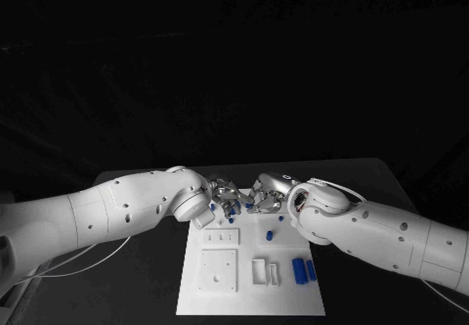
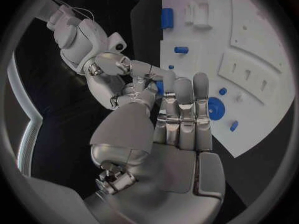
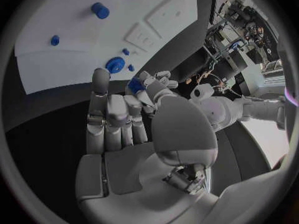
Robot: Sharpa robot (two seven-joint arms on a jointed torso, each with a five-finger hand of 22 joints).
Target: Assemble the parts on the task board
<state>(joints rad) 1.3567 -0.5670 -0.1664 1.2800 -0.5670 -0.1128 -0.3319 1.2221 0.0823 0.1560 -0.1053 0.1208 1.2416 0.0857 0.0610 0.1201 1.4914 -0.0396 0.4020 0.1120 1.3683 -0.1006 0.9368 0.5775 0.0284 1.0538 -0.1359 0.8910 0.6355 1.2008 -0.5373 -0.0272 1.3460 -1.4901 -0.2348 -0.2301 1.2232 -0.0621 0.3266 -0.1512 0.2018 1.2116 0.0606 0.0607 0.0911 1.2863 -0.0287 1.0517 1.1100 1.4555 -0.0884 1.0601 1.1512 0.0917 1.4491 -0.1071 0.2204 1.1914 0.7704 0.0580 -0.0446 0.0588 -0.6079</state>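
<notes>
Black worktop [image 1: 146, 298], white task board [image 1: 249, 298] at centre — both hands meet above the board's far end.

Left hand [image 1: 223, 198] and right hand [image 1: 262, 198] face each other fingertip to fingertip, fingers held fairly straight. A small blue part [image 3: 135, 86] sits between the two hands' fingertips — which hand grips it, cannot tell. Other blue parts lie on the board below: a round disc [image 2: 215, 108] just beside the hands, two cylinders on their sides nearer the robot.
</notes>
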